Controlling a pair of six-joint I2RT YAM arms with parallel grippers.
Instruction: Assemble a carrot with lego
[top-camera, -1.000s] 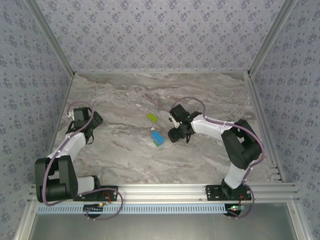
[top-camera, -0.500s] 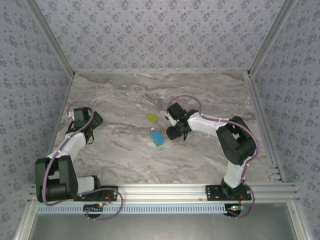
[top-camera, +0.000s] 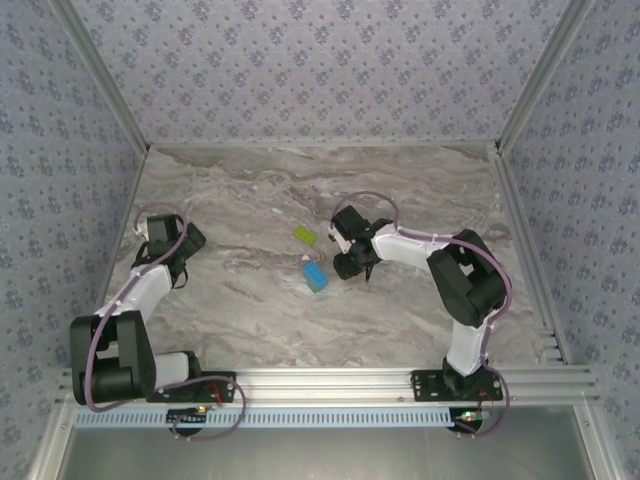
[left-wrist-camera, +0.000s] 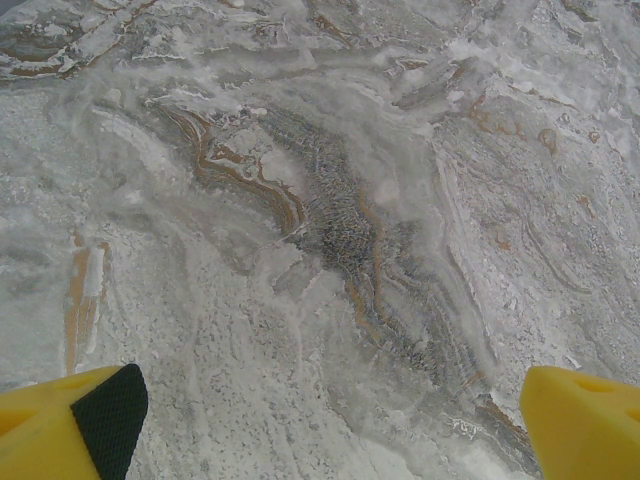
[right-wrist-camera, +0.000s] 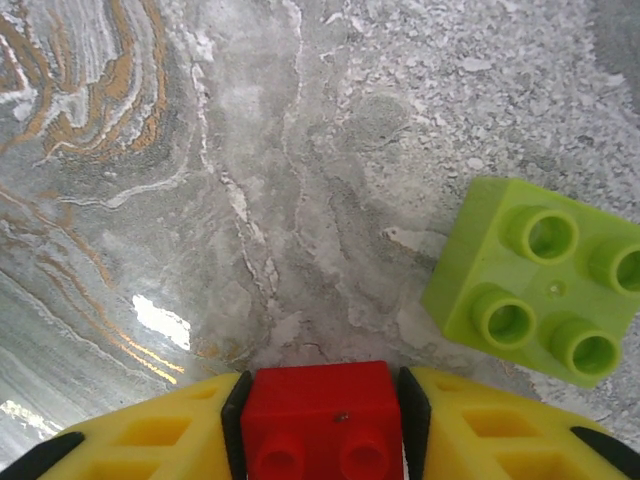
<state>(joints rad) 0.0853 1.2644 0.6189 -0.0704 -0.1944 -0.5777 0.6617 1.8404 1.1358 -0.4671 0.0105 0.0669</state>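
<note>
Starting at the left of the overhead view, the left gripper sits low over the marble-patterned table near its left edge, well apart from every brick. Its wrist camera looks down on bare veined stone, and the two yellow fingers reach in at the bottom corners, spread wide with nothing between them. Toward the middle of the table a lime-green brick lies on its own. Nearer the arms' bases and slightly to its right rests a blue brick, close to it but not touching. Just right of the blue brick is the right gripper, its arm bent back toward the right-hand base; whether gripper and blue brick touch cannot be told from above. The right wrist view gives the grip plainly: the yellow fingers are clamped on a red brick. Their black pads press flat against both of its sides, and two of its studs face the camera. Whether the red brick rests on the stone or hangs just above it cannot be told. Ahead of it and to the right, a lime-green brick lies flat on the marble with four round studs up, clear of the red brick and of both fingers. Whether it is the same one seen from above is unclear.
</note>
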